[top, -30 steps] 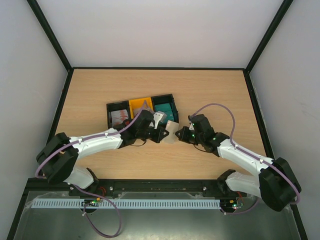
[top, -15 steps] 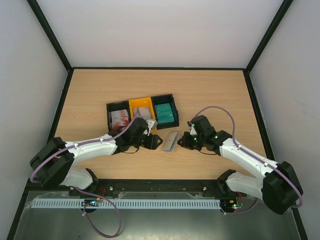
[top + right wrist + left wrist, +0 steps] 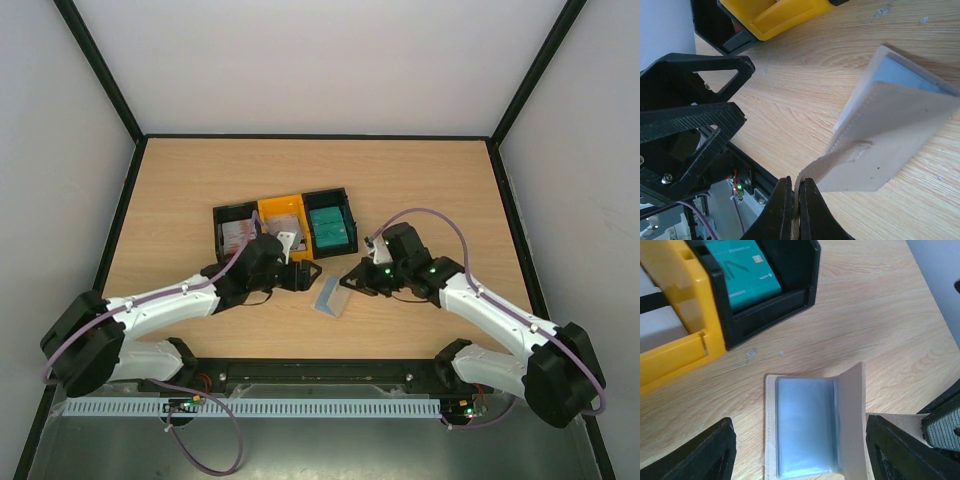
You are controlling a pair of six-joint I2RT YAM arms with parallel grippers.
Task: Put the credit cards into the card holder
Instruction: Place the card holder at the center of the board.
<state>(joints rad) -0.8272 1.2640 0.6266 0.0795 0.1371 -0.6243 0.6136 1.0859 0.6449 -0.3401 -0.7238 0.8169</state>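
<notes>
Far from done, by the look of it. Down below, a wood surface (image 3: 200, 170), and on it three joined trays (image 3: 692, 305), just past the left fingers (image 3: 308, 273). Under and just ahead of those fingers, the card holder (image 3: 807, 425), lying open with its light blue side up. Same holder right at the tips of the right fingers (image 3: 796, 187). In the trays, the credit cards (image 3: 742, 270): teal card (image 3: 330, 228) in the black end nearest the right fingers, pale cards (image 3: 283, 220) in the yellow middle, red-and-white cards (image 3: 238, 235) in the black end farthest from them. No card seen poking out of the holder. Cannot tell about a card tucked under the blue sleeve. So, most likely, lots left to do: picking up each card and sliding it in.

Now the pose. Left arm (image 3: 170, 300) and right arm (image 3: 490, 310) both stretched low over the surface, bent at the elbow, pointing in at the holder from each side. Left fingers spread wide and holding nothing, hanging just above the holder. Right fingers pinched tight on the edge of the beige flap, tipping that flap up off the wood. Other half of the holder flat on the surface. Next job, at a guess: left fingers over to the trays for a card, with the flap held up by the right fingers.
</notes>
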